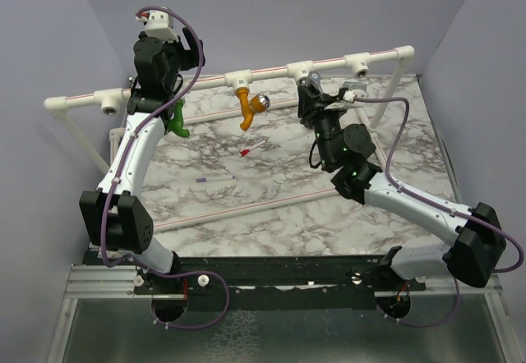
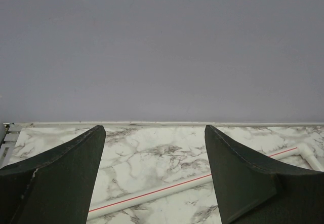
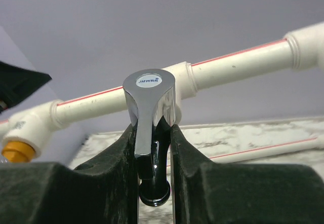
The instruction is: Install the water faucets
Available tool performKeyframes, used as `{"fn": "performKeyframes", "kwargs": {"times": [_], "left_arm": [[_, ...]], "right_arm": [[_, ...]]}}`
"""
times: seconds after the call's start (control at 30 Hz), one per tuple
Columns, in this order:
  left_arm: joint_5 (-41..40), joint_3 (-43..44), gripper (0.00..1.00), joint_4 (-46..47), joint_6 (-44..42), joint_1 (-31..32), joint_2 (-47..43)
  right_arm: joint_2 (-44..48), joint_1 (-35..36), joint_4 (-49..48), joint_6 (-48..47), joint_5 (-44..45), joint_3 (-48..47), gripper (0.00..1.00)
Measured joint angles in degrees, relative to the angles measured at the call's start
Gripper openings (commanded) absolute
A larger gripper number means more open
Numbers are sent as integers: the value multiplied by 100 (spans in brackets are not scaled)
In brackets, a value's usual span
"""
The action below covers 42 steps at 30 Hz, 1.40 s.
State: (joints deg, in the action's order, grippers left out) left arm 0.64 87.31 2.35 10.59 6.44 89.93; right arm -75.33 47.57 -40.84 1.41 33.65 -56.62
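The right end effector (image 3: pixel 153 133) was clamped on the grey metal faucet (image 3: pixel 150 100), its two dark fingers pressed against either side of the chrome body, with the rounded, labelled handle standing up above them. It held the faucet just in front of a tee (image 3: pixel 183 77) on the white pipe rail (image 1: pixel 329 63) at the far side of the marble tabletop (image 1: pixel 288 207). The left end effector (image 2: pixel 153 130) stood wide apart with nothing between its fingers, only tabletop and the back wall in its view. The mustard-orange faucet (image 1: pixel 246 105) hung from a tee further left along the rail, silver knob to its right. The green faucet (image 1: pixel 177 123) sat below the rail beside the left arm, which partly hid it, so its seating could not be told.
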Motion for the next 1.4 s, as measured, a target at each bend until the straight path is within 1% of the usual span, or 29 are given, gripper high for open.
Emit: {"fn": "performKeyframes", "kwargs": {"times": [0.17,0.37,0.57,0.67,0.83,1.03,1.1,1.13,1.23,1.33,1.4], "left_arm": [[0,0,81,0,4,0,0],[0,0,81,-4,9,0,0],[2,-7,81,-26,15,2,-24],[4,-7,81,-31,15,0,-28],[4,-7,81,-26,15,-7,-24],[4,-7,81,-15,15,-7,-24],[2,-20,81,-7,15,-7,-26],[4,-24,81,-2,17,-7,-26],[9,-33,81,7,28,-4,-39],[22,-37,81,17,37,-4,-52],[24,-28,81,28,48,-4,-50]], "right_arm": [[4,0,192,1572,374,-57,1],[68,0,723,3379,706,-162,1],[190,-7,1231,5045,868,-177,1],[201,-20,1674,5805,883,-323,1],[201,-59,2625,6787,870,-699,1],[195,-83,3606,7519,831,-1093,1],[208,-83,3687,7580,824,-1104,7],[219,-83,3694,7560,824,-1104,18],[269,-81,3700,7357,822,-1080,38],[315,-70,3755,6946,807,-1064,58],[382,-13,3856,6452,758,-1027,69]]}}
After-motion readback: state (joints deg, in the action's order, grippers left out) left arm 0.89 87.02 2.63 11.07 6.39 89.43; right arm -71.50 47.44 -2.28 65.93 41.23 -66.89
